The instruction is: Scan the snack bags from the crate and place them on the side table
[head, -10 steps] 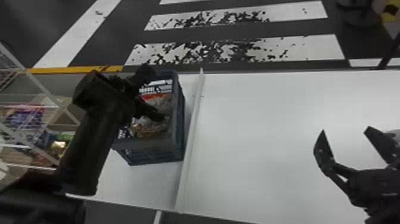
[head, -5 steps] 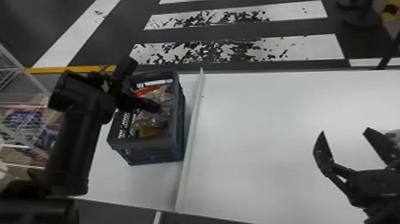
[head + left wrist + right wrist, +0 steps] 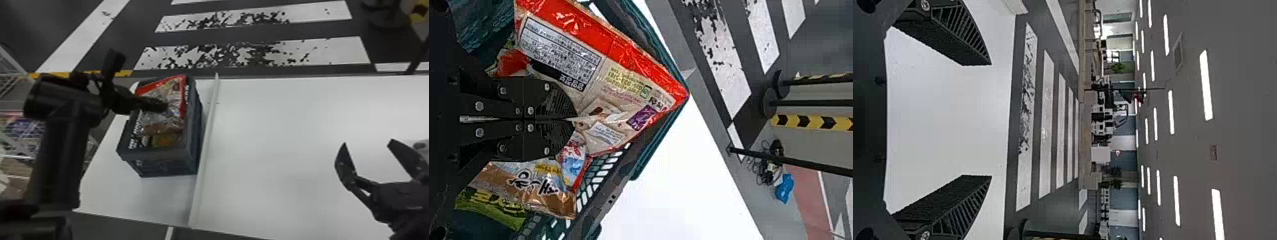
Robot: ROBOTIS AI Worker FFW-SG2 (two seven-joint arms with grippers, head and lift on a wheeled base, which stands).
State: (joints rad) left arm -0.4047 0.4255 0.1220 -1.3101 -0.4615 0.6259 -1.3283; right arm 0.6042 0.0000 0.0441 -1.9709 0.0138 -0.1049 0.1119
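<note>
**You're Picking a Red-Edged Snack Bag [image 3: 604,75] at the Crate [image 3: 166,165]**

You appear to be finishing the pick: your left gripper [image 3: 573,119] is pinching the bag, its fingers pressing together on the film, and the bag is sitting at the crate's mouth, above other packs. Next you're probably needing to raise it past the rim, then scan it. Your left arm is bending at the wrist over the crate; your right gripper [image 3: 367,142] is waiting, fingers apart, over the white surface [image 3: 281,146].
</note>
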